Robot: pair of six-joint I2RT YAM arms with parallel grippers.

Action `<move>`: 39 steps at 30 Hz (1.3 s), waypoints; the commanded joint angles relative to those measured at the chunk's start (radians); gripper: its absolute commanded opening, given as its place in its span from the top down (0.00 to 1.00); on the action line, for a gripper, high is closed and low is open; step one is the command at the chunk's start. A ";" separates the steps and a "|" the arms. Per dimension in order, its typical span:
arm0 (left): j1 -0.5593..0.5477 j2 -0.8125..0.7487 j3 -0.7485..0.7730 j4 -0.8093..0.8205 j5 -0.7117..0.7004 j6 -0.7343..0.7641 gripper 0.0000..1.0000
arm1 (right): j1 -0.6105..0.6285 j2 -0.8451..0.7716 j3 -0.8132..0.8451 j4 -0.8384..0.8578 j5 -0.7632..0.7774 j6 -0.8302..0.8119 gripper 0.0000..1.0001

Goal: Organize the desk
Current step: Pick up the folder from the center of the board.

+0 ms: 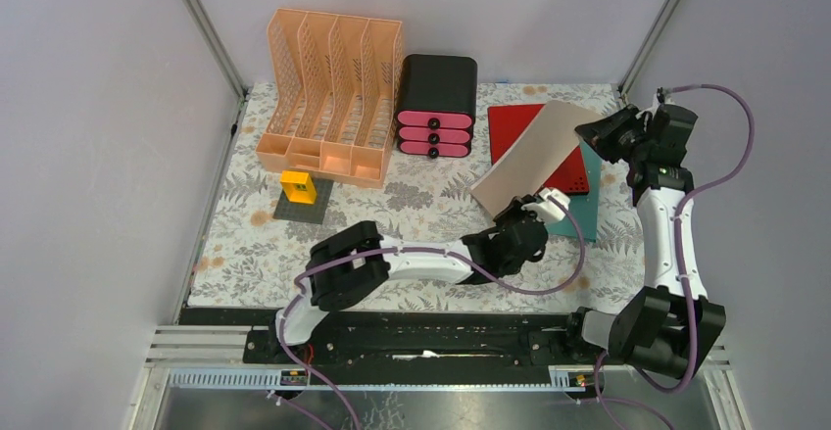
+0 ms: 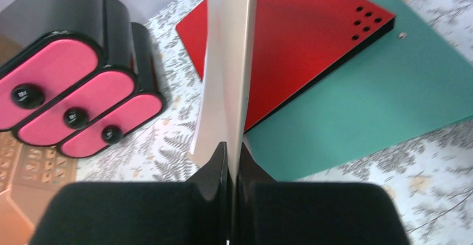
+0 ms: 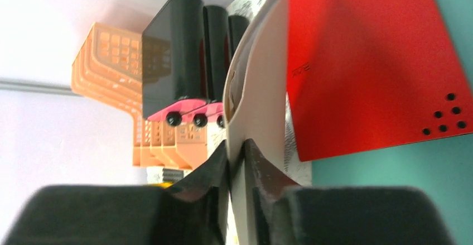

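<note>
We see an orange file rack point(image 1: 328, 92) with upright slots and a black drawer box point(image 1: 436, 102), its three pink drawers shut. Both stand at the back of the desk point(image 1: 245, 234), which spreads ahead of the arm bases under pale cloth printed with grey ferns and orange flowers. The left gripper point(image 2: 233, 150) and right gripper point(image 3: 237, 150) each pinch a raised beige folder point(image 1: 534, 156), jaws narrow.

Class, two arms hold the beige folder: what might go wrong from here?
The beige folder is pinched at its edges by the left gripper and right gripper and curves; uneven pulls may crease it or slip it free. If dropped, it may land on the red folder and teal folder. Swinging it left may hit the black drawer box.
</note>
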 commanded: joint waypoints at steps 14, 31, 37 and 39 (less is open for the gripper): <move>0.007 -0.627 -0.611 0.421 0.225 -0.009 1.00 | 0.042 -0.137 0.031 0.091 -0.699 -0.303 0.00; 0.196 -1.196 -1.020 0.256 0.638 -0.232 1.00 | 0.063 -0.149 0.055 -0.286 -0.804 -0.974 0.00; 0.293 -1.375 -1.131 0.270 0.799 -0.334 1.00 | 0.105 0.008 0.119 -0.542 -0.673 -1.291 0.00; 0.347 -1.401 -1.160 0.310 0.873 -0.391 1.00 | 0.105 0.029 0.092 -0.542 -0.706 -1.325 0.00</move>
